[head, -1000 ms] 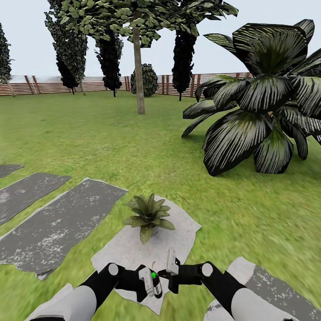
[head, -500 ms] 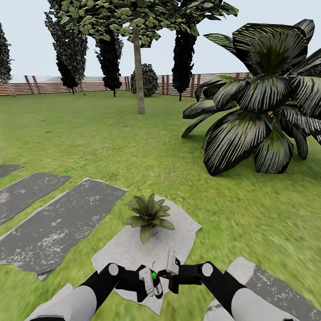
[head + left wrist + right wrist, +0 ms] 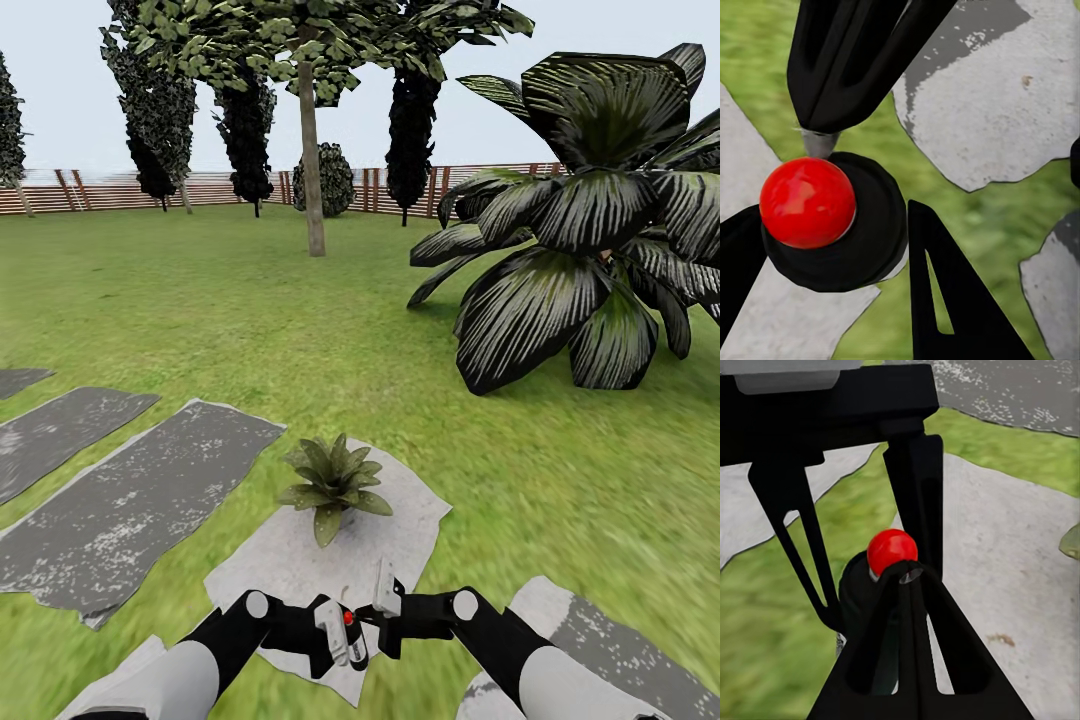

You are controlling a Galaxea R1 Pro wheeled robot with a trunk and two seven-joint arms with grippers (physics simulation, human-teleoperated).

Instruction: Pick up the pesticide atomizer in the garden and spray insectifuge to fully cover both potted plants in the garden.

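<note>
Head view puts the pesticide atomizer [image 3: 352, 640] low at the picture's centre, a dark slim bottle capped by a small red ball, held between the two arms just above the near edge of a pale stepping stone [image 3: 290, 570]. The left gripper [image 3: 338, 632] is clamped on the pesticide atomizer; in the left wrist view its black fingers [image 3: 851, 67] press against the dark round body [image 3: 862, 240] from both sides, the red ball on top. The right gripper [image 3: 385, 600] stands just beside the bottle, its pale housing upright, and in the right wrist view its fingers [image 3: 911, 652] lie together in front of the red ball [image 3: 891, 549]; whether they pinch the bottle's head I cannot tell.

One potted plant [image 3: 332, 482], a low rosette of pointed green leaves, sits on the same pale stone, near and straight ahead of the grippers, with bare stone between them. To the left lie darker grey stepping stones [image 3: 130, 500] with ragged edges, and another [image 3: 610, 650] lies under the right arm. Open grass lawn [image 3: 200, 310] spreads beyond. A big striped-leaf palm plant [image 3: 590, 230] crowds the right side, a tree trunk [image 3: 312, 160] rises mid-lawn, and a brown slatted fence [image 3: 100, 190] closes the far edge.
</note>
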